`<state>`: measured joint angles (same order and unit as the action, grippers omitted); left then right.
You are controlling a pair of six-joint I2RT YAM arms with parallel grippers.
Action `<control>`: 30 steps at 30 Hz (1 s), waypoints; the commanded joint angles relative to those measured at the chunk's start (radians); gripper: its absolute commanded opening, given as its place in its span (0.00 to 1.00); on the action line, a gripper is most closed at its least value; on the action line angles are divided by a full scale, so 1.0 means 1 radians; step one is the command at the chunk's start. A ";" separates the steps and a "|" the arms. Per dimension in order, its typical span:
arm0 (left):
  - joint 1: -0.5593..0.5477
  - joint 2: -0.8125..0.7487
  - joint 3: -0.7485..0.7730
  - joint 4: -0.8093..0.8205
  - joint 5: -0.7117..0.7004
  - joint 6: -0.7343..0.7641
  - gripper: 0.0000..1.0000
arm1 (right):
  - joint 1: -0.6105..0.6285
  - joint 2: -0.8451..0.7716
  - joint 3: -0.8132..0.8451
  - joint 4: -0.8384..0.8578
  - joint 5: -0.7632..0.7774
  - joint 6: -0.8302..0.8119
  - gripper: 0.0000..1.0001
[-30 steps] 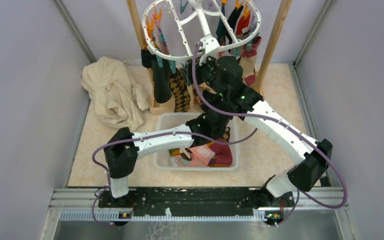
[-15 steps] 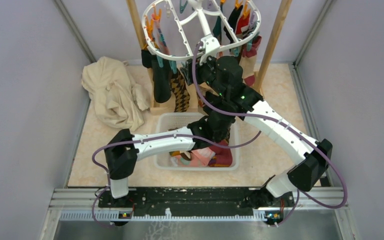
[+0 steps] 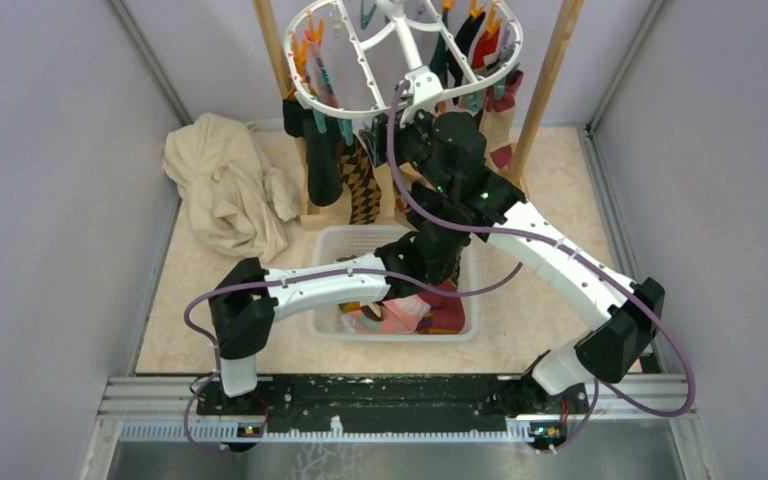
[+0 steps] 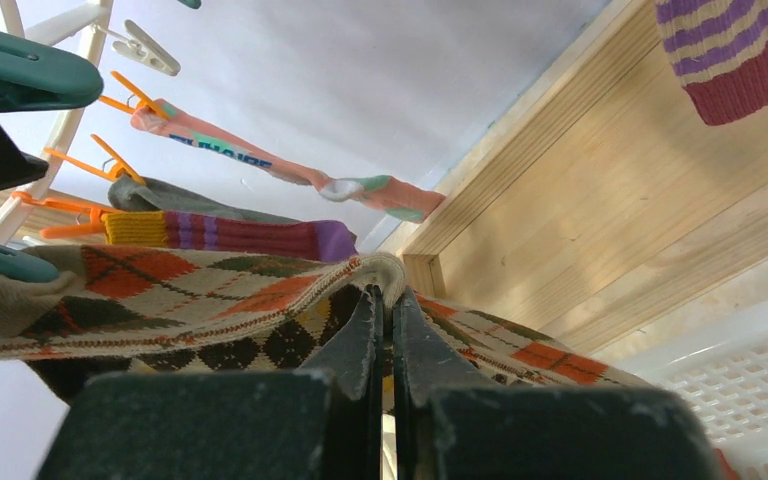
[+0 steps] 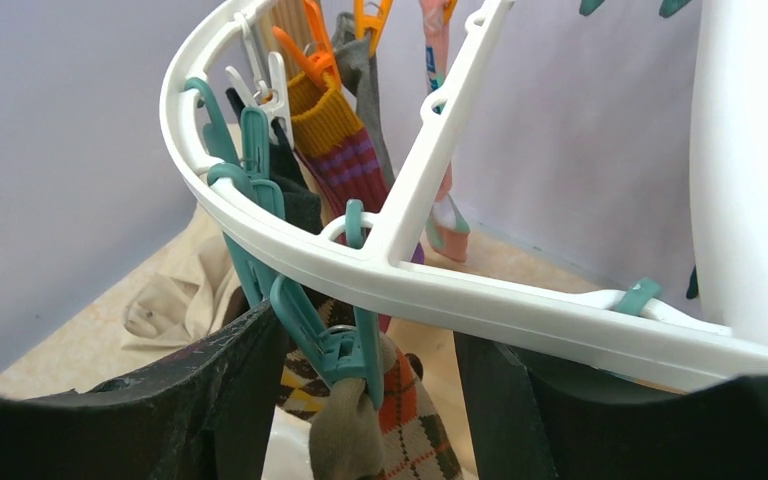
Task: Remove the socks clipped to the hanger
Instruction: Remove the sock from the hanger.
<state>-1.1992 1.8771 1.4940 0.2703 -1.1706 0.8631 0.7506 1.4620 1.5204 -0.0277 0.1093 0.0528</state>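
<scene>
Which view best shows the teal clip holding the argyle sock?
Right wrist: the teal clip sits inside the open right gripper, biting the argyle sock under the hanger rim. The left wrist view catches only a teal sliver at its left edge, probably that clip. In the top view the right arm hides it.

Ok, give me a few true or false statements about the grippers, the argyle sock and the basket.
1. The left gripper is shut on the argyle sock. True.
2. The right gripper is closed tight. False: its jaws stand open on either side of a teal clip.
3. That teal clip holds the argyle sock. True.
4. The white basket is empty. False: socks lie in it.
</scene>
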 commanded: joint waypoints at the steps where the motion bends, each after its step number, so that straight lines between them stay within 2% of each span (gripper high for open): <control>1: 0.000 -0.013 0.037 0.035 0.004 0.011 0.00 | 0.005 0.002 0.045 0.162 0.033 0.010 0.61; 10: 0.000 -0.016 0.029 0.043 0.021 0.019 0.00 | 0.010 -0.008 -0.003 0.254 0.094 0.018 0.60; 17: 0.001 -0.012 0.026 0.050 0.027 0.023 0.00 | 0.010 0.005 -0.004 0.251 0.096 0.022 0.45; 20: 0.001 -0.013 0.025 0.049 0.028 0.024 0.00 | 0.009 0.004 -0.013 0.261 0.090 0.021 0.42; 21: 0.001 -0.012 0.023 0.050 0.028 0.023 0.00 | 0.010 0.004 -0.015 0.263 0.087 0.021 0.40; 24: 0.001 -0.014 0.021 0.049 0.027 0.022 0.00 | 0.010 0.007 -0.016 0.264 0.085 0.021 0.15; 26: 0.001 -0.013 0.016 0.050 0.027 0.021 0.00 | 0.009 0.009 -0.015 0.261 0.085 0.021 0.03; 30: 0.000 -0.016 0.011 0.049 0.025 0.020 0.00 | 0.010 0.007 -0.021 0.253 0.088 0.022 0.00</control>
<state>-1.1992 1.8771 1.4940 0.2890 -1.1503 0.8841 0.7658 1.4673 1.4963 0.1337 0.1623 0.0723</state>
